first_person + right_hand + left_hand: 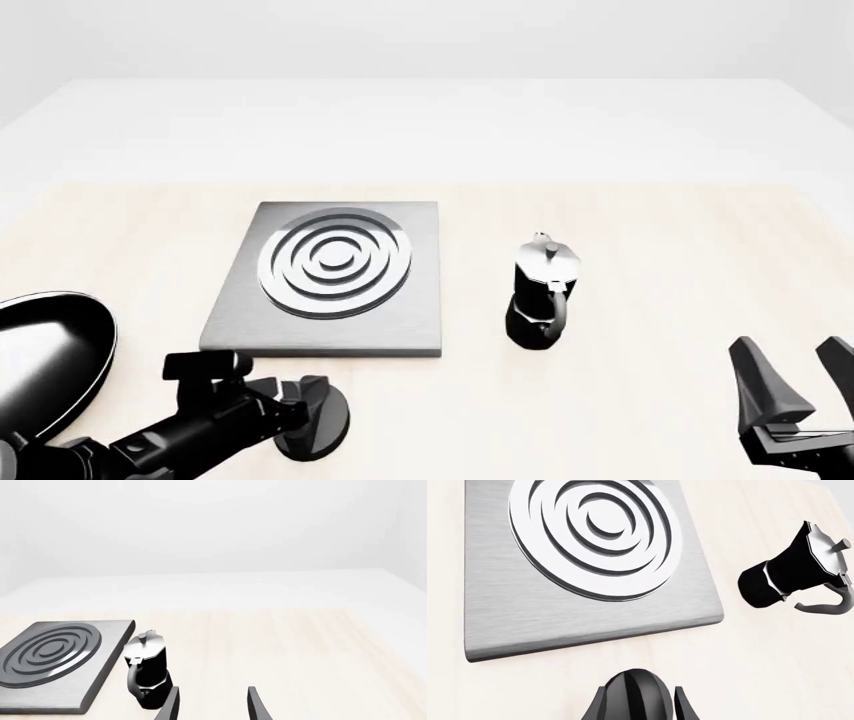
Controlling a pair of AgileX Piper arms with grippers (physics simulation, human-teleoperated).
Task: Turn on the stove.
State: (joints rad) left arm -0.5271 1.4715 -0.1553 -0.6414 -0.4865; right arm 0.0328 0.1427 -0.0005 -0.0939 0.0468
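Observation:
The stove [400,320] is a flat grey metal slab with silver burner rings [334,262], left of centre on the table; it also shows in the left wrist view [594,605] and the right wrist view [60,690]. Its separate black round knob [320,425] sits on the table in front of the slab. My left gripper [300,410] is at the knob. In the left wrist view the knob [634,695] stands between the fingers of the left gripper [640,692], which are spread wide. My right gripper [790,350] is open and empty at the near right, also seen in its wrist view [213,692].
A black-and-silver moka pot [541,295] stands upright just right of the stove, and shows in both wrist views [787,575] [147,670]. A black frying pan [40,360] lies at the near left edge, beside the left arm.

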